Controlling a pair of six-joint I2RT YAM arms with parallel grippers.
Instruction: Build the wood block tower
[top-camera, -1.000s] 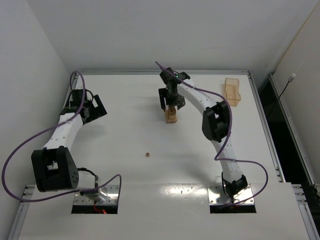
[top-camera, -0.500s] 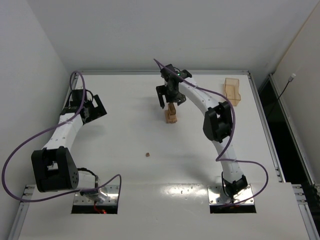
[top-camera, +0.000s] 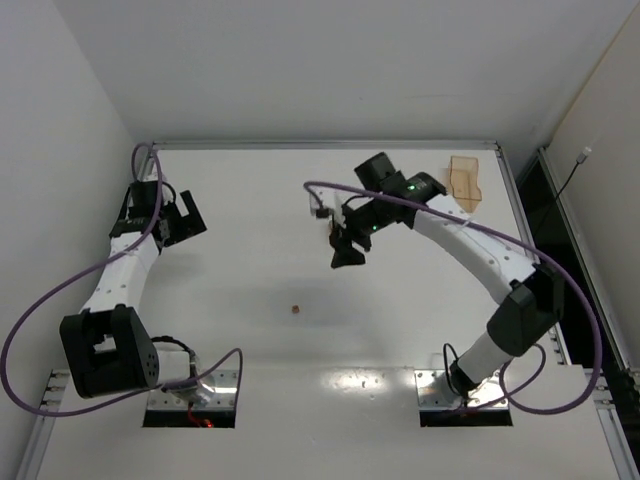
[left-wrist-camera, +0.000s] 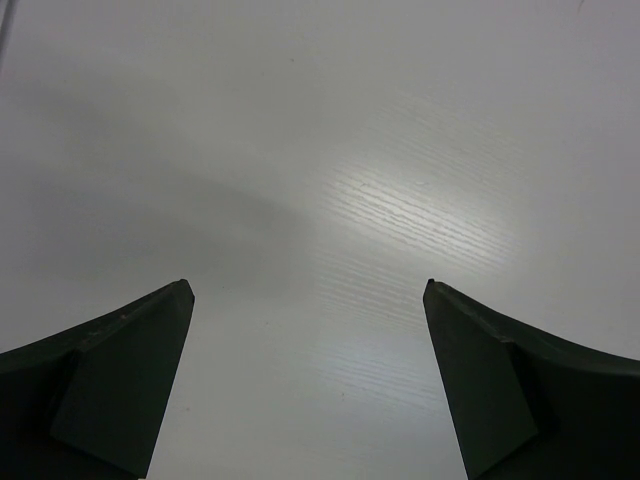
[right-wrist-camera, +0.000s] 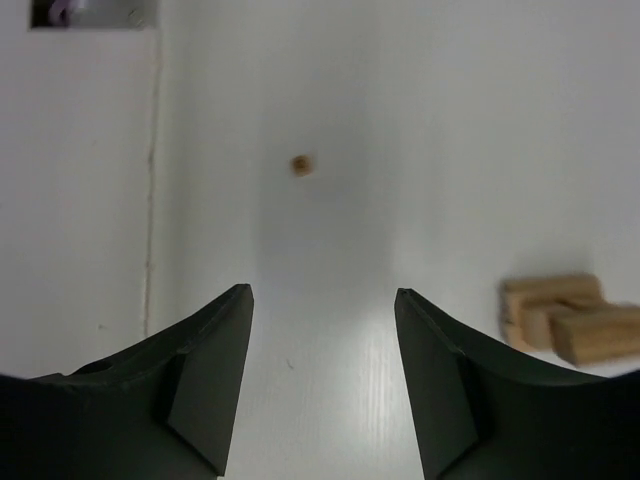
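Loose cube: one tiny wood block (top-camera: 295, 309) lies alone on the table (top-camera: 230, 300), nearest the arm bases and well apart from everything else; the right wrist view has it straight ahead (right-wrist-camera: 301, 164).
Right pincer: the pincer (right-wrist-camera: 322, 295) has left its place over the stack and swung round to face the left side of the table. It is half open with nothing between the fingers.
Meaning: the last piece looks released, and the loose cube is probably the next pick.
Tower: the stacked wood blocks (right-wrist-camera: 560, 315) sit just behind the right pincer, mid-table.
Left pincer: the left one (left-wrist-camera: 308, 290) is spread and empty over bare table at the far left.
Tray: the orange plastic tray (top-camera: 465, 180) sits at the far right.
Hard to see: the right pincer (top-camera: 347, 250) covers the tower from above. The wrist view cuts the tower off at the edge, so I cannot tell whether it stands straight or how high it is.
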